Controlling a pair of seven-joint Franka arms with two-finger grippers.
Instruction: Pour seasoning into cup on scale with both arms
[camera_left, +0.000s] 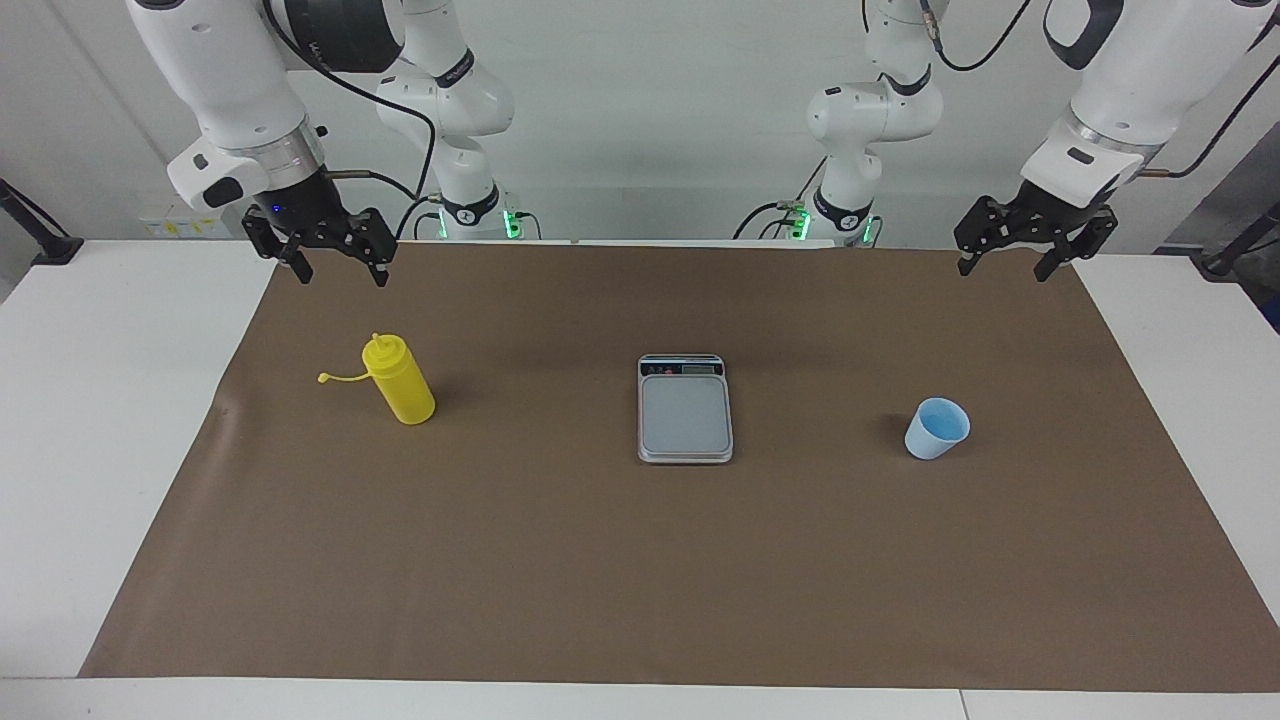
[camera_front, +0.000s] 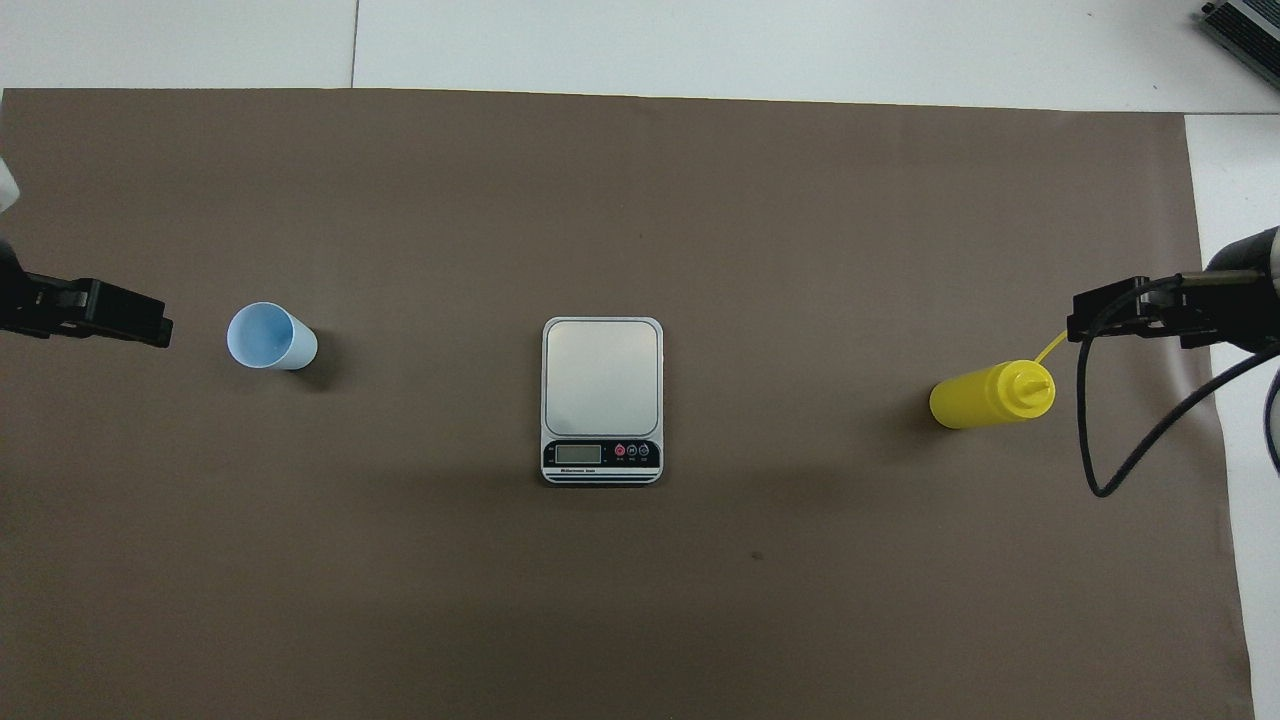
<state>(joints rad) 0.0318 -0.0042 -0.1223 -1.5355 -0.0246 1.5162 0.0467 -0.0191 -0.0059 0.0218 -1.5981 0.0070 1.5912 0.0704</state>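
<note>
The seasoning, a yellow squeeze bottle, stands upright on the brown mat toward the right arm's end, its small cap dangling on a thin tether. The silver-grey scale lies mid-mat with a bare weighing plate and its display strip on the robots' side. The light-blue cup stands upright toward the left arm's end. My right gripper hangs open in the air above the mat near the bottle, holding nothing. My left gripper hangs open above the mat near the cup, also holding nothing.
A brown mat covers most of the white table. A black cable loops down from the right arm near the bottle. A dark device sits at the table's corner farthest from the robots.
</note>
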